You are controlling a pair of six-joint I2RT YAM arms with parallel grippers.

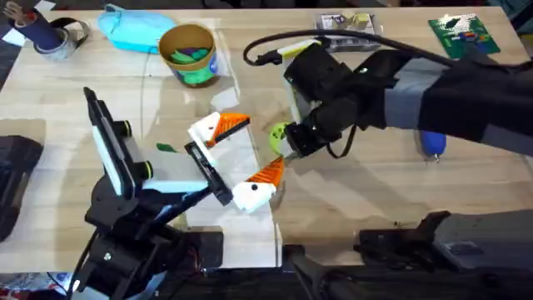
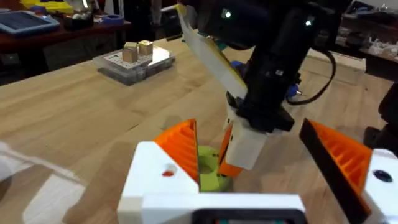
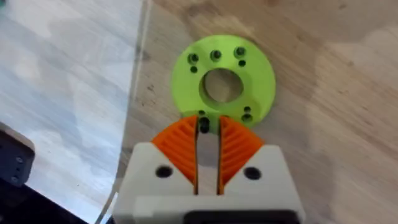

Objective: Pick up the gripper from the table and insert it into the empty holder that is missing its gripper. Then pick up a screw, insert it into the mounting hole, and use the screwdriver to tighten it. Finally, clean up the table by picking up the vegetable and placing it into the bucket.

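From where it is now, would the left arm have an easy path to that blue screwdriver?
Probably not. The blue screwdriver lies at the table's far right, beyond the right arm, whose gripper is down at the green disc. The left gripper would have to cross over that arm.

Bucket (image 1: 189, 52) behind holder (image 1: 280, 133) – screwdriver (image 1: 432, 144) far right.
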